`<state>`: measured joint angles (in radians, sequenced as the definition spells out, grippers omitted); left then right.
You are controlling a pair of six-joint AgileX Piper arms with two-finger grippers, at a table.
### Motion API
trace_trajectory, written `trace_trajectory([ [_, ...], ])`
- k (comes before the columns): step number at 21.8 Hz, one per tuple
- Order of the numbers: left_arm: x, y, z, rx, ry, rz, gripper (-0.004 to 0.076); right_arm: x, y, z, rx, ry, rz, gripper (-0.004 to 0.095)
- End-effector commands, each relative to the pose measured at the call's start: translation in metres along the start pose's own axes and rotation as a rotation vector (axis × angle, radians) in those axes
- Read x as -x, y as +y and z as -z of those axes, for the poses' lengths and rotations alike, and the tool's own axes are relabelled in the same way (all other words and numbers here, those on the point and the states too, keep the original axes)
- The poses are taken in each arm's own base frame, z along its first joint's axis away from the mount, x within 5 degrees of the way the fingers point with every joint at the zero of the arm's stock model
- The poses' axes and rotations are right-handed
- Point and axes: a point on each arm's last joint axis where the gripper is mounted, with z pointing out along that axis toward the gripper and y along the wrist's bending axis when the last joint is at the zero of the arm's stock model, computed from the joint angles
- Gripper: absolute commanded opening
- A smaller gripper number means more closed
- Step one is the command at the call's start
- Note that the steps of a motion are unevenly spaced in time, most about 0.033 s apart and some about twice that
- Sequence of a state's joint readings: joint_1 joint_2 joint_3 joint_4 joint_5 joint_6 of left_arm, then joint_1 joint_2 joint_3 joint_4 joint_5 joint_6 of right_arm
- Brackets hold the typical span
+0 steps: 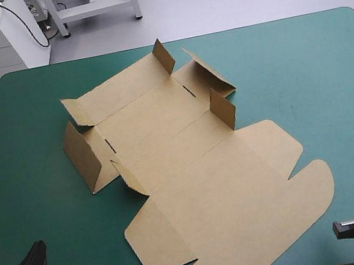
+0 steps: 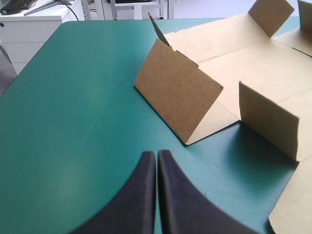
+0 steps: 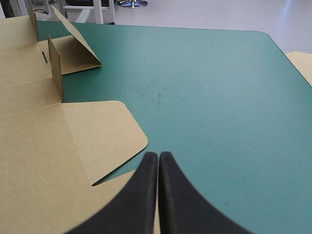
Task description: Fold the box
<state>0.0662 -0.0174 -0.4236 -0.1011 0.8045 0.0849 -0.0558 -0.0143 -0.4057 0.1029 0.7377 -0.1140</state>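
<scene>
Brown cut-board box (image 1: 198, 177) mid teal-green surface (image 1: 308, 61), mostly flat; side flaps (image 1: 84, 156) upright along creases; left pincer (image 2: 157, 155), right pincer (image 3: 158, 156) pressed together, empty, at near edge, likely awaiting first fold.

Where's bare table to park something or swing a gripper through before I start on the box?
Widest free patch: teal-green cover between the box and the table's right edge, ahead of the shut right gripper. A narrower one lies between the box's raised left wall and the left edge, ahead of the left gripper. The middle is crowded with flaps.
</scene>
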Motion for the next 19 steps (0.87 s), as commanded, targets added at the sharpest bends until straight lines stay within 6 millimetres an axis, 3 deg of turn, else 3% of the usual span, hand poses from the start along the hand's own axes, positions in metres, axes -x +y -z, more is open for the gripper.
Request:
trace_trajectory([
  [1, 0.012, 0.0, 0.006, -0.002, -0.104, 0.008, -0.0008, 0.013, -0.001, 0.01, -0.017, -0.126, 0.006, -0.0002],
  [13, 0.012, 0.0, 0.006, -0.002, -0.104, 0.008, -0.0008, 0.024, -0.001, 0.011, -0.031, -0.234, 0.062, -0.0002],
  [15, 0.012, 0.0, 0.006, -0.002, -0.104, 0.008, -0.0008, 0.026, 0.001, 0.005, -0.001, -0.174, 0.088, -0.0002],
  [17, 0.012, 0.0, 0.006, -0.002, -0.104, 0.008, -0.0008, 0.039, 0.004, -0.006, 0.048, -0.1, 0.113, -0.0001],
  [19, 0.012, 0.0, 0.006, -0.002, -0.104, 0.008, -0.0008, 0.064, 0.005, -0.021, 0.091, -0.056, 0.156, -0.0001],
])
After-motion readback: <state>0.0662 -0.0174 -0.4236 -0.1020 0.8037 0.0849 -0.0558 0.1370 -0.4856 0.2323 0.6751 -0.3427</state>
